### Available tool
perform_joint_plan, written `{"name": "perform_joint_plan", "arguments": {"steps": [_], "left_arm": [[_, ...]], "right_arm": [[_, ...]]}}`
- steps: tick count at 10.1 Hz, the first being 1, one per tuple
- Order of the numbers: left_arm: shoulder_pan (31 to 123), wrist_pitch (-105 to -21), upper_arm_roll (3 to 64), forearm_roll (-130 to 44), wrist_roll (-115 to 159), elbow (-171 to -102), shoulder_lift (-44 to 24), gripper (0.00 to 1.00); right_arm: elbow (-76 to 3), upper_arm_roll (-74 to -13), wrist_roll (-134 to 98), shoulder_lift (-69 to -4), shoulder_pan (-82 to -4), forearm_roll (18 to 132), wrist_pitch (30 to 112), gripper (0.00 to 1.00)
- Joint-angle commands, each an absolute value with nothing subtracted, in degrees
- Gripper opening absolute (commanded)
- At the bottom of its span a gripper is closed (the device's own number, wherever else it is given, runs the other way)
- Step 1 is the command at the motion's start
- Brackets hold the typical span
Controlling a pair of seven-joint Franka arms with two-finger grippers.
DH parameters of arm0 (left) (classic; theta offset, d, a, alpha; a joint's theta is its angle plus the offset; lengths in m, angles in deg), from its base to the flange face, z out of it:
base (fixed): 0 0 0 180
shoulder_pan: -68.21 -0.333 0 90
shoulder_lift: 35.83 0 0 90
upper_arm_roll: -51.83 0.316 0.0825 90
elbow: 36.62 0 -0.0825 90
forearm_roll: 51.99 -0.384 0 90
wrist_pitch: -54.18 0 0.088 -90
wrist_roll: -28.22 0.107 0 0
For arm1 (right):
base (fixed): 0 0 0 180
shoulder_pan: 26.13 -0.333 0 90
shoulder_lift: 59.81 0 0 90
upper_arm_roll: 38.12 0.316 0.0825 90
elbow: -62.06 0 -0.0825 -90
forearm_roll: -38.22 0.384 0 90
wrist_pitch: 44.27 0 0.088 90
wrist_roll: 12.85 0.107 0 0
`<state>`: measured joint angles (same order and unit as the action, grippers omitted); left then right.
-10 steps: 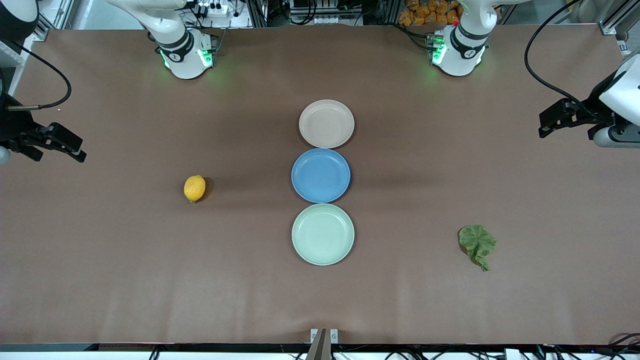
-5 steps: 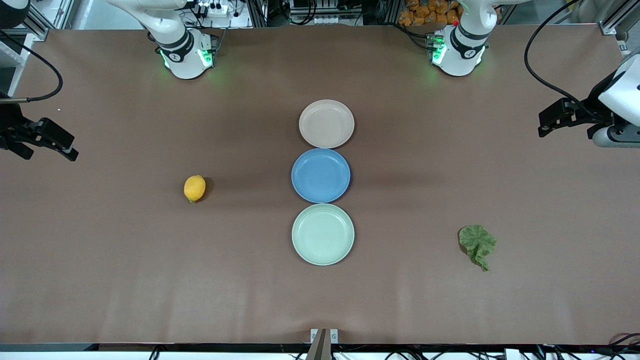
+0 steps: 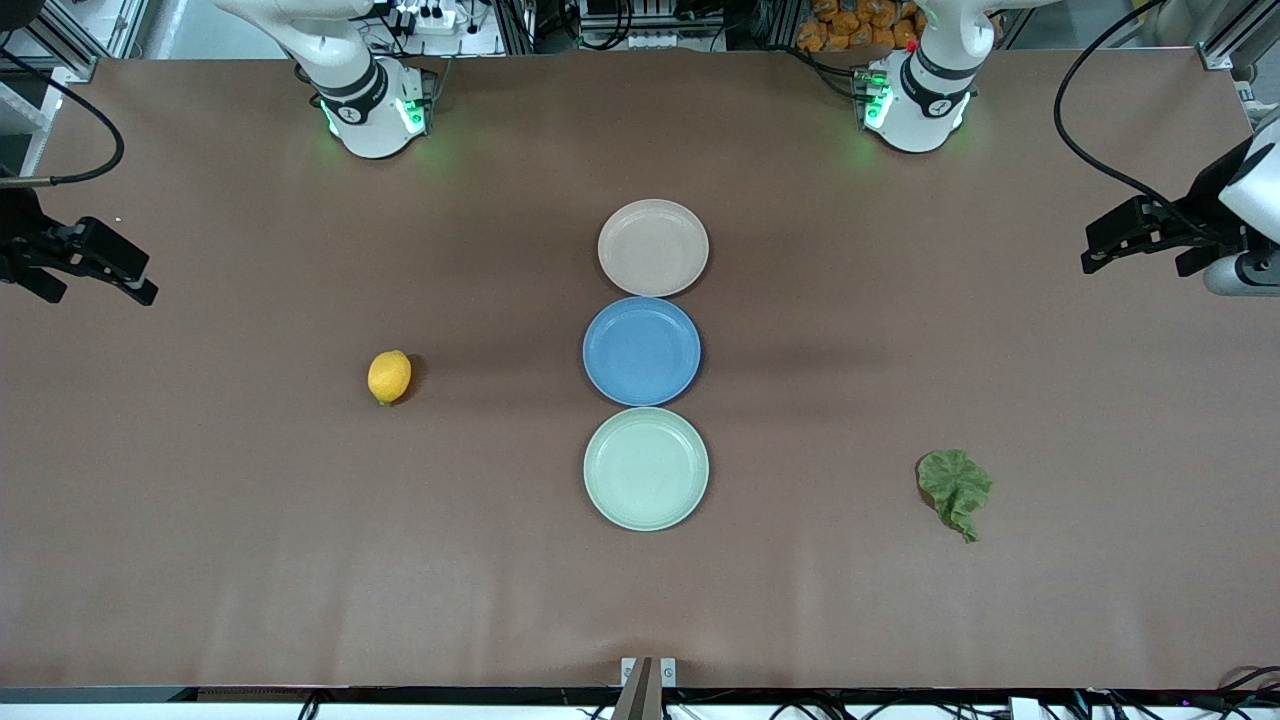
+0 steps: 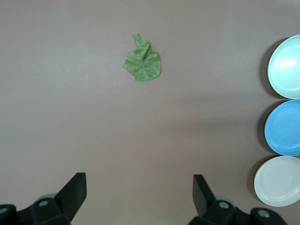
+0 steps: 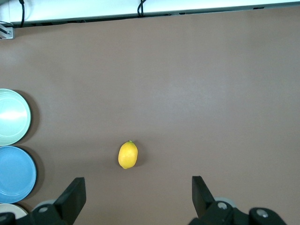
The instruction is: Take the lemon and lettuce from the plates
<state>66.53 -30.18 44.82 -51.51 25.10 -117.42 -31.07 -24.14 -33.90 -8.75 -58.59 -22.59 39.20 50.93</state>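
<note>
The lemon (image 3: pixel 389 376) lies on the bare table toward the right arm's end, also in the right wrist view (image 5: pixel 128 154). The lettuce (image 3: pixel 956 488) lies on the table toward the left arm's end, also in the left wrist view (image 4: pixel 143 63). The beige-pink plate (image 3: pixel 653 247) and mint green plate (image 3: pixel 646 468) hold nothing. My right gripper (image 3: pixel 95 265) is open and empty, up at the table's right-arm end. My left gripper (image 3: pixel 1130 238) is open and empty, up at the left-arm end.
A blue plate (image 3: pixel 641 350) sits between the two other plates in a row down the table's middle. Both arm bases stand along the table edge farthest from the front camera. Cables hang beside each gripper.
My right gripper has drawn back and up toward the table's end. My left gripper has barely moved. The lemon, lettuce and plates have not moved.
</note>
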Motion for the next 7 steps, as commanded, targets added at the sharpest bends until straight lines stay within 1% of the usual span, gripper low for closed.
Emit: {"name": "perform_joint_plan", "arguments": {"steps": [1, 7], "left_arm": [[66.37, -29.58, 45.06, -50.58, 24.88, -118.18, -32.14, 1.0], [67.42, -29.75, 44.18, -53.3, 25.23, -118.09, -32.05, 1.0]], "right_arm": [[-23.29, -33.73, -7.58, -58.4, -22.79, 38.49, 50.12, 1.0], [-23.55, -33.82, -7.32, -58.49, -22.62, 38.31, 49.25, 1.0]]}}
